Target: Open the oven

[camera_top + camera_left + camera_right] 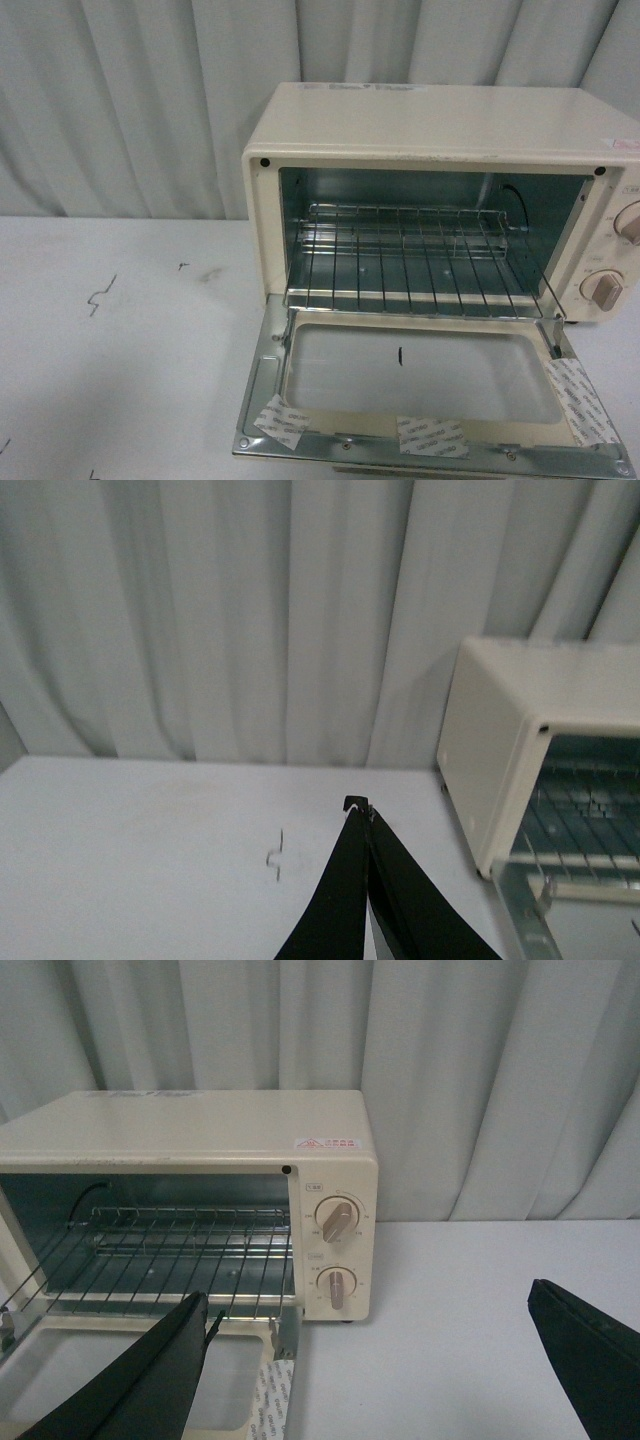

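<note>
The cream-white oven (440, 125) stands on the table at the right of the front view. Its glass door (420, 385) lies folded down flat, and the wire rack (410, 260) shows inside the chamber. Two round knobs (605, 288) sit on its right panel. Neither arm appears in the front view. In the left wrist view my left gripper (358, 806) is shut with nothing in it, over the bare table left of the oven (520, 730). In the right wrist view my right gripper (368, 1305) is wide open in front of the oven (200, 1130), beside its knobs (337, 1220).
A pale pleated curtain (150, 100) hangs close behind the table. The white tabletop (120, 350) carries small dark scratch marks (100, 295). Pieces of printed tape (432, 436) stick to the door's front edge.
</note>
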You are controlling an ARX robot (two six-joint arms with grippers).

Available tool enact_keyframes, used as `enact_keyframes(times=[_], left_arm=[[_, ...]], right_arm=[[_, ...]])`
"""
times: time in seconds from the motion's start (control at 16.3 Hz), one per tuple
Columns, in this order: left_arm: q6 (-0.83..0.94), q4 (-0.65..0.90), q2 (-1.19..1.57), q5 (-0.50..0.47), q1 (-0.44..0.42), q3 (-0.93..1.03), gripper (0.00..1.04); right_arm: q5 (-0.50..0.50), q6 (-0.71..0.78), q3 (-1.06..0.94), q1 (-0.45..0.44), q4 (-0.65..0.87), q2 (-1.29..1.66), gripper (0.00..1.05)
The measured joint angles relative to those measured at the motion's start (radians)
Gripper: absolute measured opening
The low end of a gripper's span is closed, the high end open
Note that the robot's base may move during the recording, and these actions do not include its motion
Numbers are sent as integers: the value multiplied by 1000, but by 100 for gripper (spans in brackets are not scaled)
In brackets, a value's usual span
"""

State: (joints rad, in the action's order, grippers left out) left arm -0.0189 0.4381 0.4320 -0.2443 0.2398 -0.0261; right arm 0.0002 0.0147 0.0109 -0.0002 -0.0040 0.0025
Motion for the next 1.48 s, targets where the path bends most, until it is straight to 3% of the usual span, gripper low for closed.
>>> enact_keyframes(times=[0.25,0.37,0.43,0.68,0.74,1.11,1.48], left_arm=[[1,-129,-132,107,-103,17,2],[2,-190,-180,225,-226,17,2],[1,-208,-205,230,-248,16,2],[1,-304,-285,243,-238,15,2],[2,-441,-380,247,-239,16,2],[1,-441,-426,244,-240,16,2],[1,-441,-426,244,-240,16,75]], right_arm=[[0,0,0,0,0,0,98],[0,0,0,0,0,0,98],[0,0,0,0,0,0,98],[0,0,0,0,0,0,98],[1,0,0,0,0,0,98],[0,0,0,0,0,0,98],[0,0,0,0,0,0,98]])
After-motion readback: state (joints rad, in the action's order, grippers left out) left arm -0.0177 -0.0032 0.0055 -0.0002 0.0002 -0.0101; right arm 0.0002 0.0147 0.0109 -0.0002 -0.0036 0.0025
